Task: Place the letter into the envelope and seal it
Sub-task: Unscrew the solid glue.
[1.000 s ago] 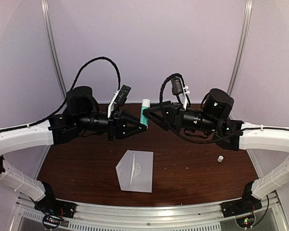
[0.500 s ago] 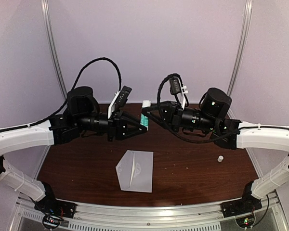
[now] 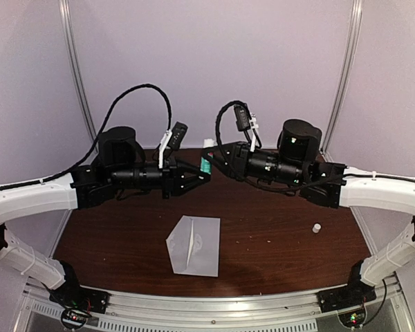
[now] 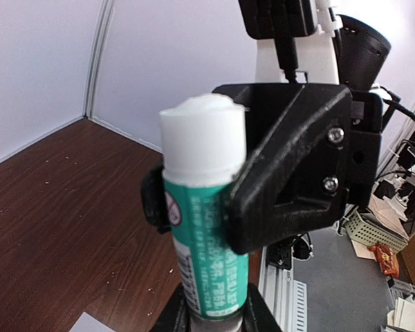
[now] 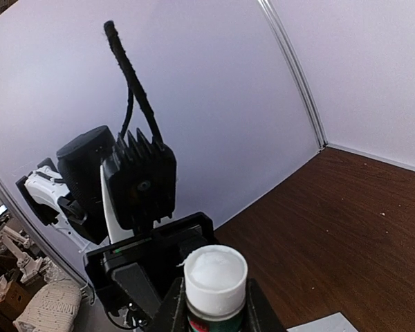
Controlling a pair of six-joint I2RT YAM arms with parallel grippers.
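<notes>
Shifted leftward over the past second, the right gripper [image 5: 214,312] has closed its fingers on the upper body of a green-and-white glue stick [image 4: 206,256], just beneath its white top. Opposite it, the left gripper [image 4: 213,319] is clamped on the stick's lower end, so both arms hold it aloft over the dark wooden table [image 3: 277,259]. Below them the envelope [image 3: 197,245] lies flat near the table's front edge, its triangular flap pointing left. A small white cap [image 3: 317,227] sits well apart at right.
</notes>
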